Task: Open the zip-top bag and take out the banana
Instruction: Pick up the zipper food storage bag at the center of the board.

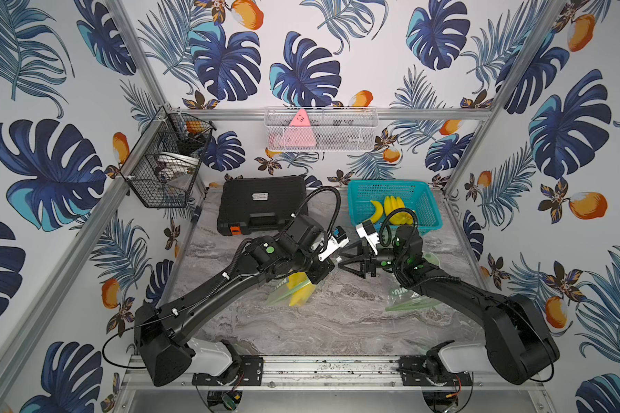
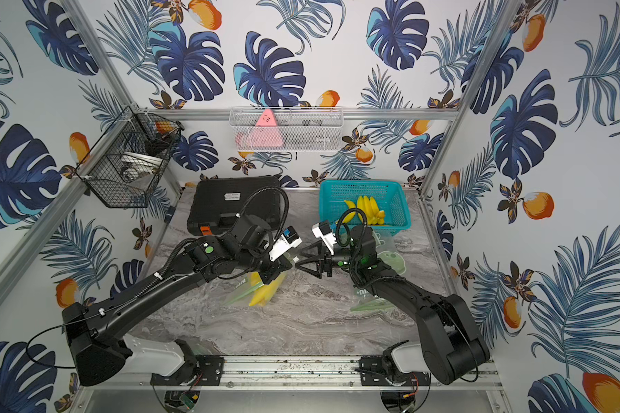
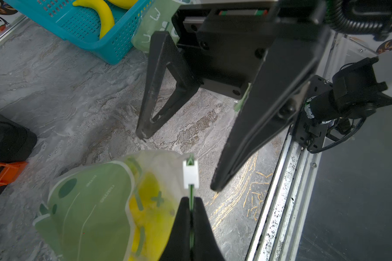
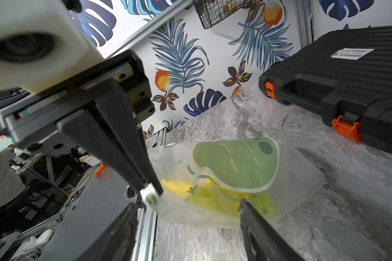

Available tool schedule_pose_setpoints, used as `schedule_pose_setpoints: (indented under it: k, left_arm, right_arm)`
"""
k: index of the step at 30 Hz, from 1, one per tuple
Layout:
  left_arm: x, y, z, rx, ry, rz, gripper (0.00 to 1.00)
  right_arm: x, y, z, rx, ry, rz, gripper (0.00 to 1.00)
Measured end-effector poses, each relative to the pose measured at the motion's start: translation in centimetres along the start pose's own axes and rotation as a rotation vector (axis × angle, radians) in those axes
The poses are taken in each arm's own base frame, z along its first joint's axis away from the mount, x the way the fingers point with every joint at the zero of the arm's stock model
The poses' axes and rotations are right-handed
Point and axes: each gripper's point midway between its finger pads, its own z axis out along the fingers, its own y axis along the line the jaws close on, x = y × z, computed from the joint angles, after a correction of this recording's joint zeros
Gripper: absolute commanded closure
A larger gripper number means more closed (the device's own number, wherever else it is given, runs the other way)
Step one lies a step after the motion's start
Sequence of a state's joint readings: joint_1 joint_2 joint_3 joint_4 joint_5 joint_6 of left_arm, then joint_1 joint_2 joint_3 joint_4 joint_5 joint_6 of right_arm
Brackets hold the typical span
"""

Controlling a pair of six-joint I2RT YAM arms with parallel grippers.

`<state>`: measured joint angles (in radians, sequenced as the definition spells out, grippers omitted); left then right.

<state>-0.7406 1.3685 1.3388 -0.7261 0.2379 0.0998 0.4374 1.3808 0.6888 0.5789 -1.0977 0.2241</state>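
Centrally, left gripper [image 3: 191, 203] pinched closed on zip-top bag [image 3: 88, 203] edge, right gripper [image 4: 188, 203] facing it, jaws apart, empty.

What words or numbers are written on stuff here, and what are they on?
Nothing can be read for sure.
Zip-top bag, pinched by the left gripper: small white letters, seen backwards, unreadable.
Black case: a white label with print too small to read.
Second bag: bigger white letters, partly hidden and blurred.
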Motion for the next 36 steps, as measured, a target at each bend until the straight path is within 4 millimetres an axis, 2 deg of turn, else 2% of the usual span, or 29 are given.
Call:
schedule_pose_setpoints:
  k: [5,8,15,21,25,30,32,34,36]
  left_arm:
    - [0.2,0.3,-0.1,0.017,-0.02,-0.018,1.0]
    - [0.5,0.5,-0.1,0.03,-0.028,-0.049,1.0]
    - [1.0,0.1,0.0,0.067,-0.043,-0.078,1.0]
    - [0.7,0.3,-0.2,0.073,-0.06,-0.081,1.0]
    - [0.6,0.4,-0.2,0.073,-0.064,-0.084,1.0]
    - [0.3,0.9,-0.3,0.062,-0.077,-0.092,1.0]
    - [0.5,1.2,-0.3,0.057,-0.077,-0.099,1.0]
    - [0.5,1.1,-0.2,0.074,-0.079,-0.105,1.0]
    - [0.6,1.1,-0.2,0.08,-0.081,-0.109,1.0]
  right_arm:
    - [0.2,0.8,0.5,-0.03,0.008,-0.031,0.31]
    - [1.0,1.2,1.4,-0.057,0.026,-0.036,0.34]
    - [1.9,0.4,2.0,-0.062,0.031,-0.047,0.41]
    - [1.3,0.1,2.2,-0.06,0.023,-0.078,0.5]
    - [1.0,0.3,2.3,-0.073,0.023,-0.094,0.63]
    - [0.6,0.8,2.3,-0.095,0.03,-0.102,0.89]
    - [0.6,1.0,2.4,-0.104,0.034,-0.102,0.96]
    - [0.7,0.7,2.4,-0.085,0.037,-0.088,1.0]
    - [0.7,0.7,2.3,-0.08,0.048,-0.08,1.0]
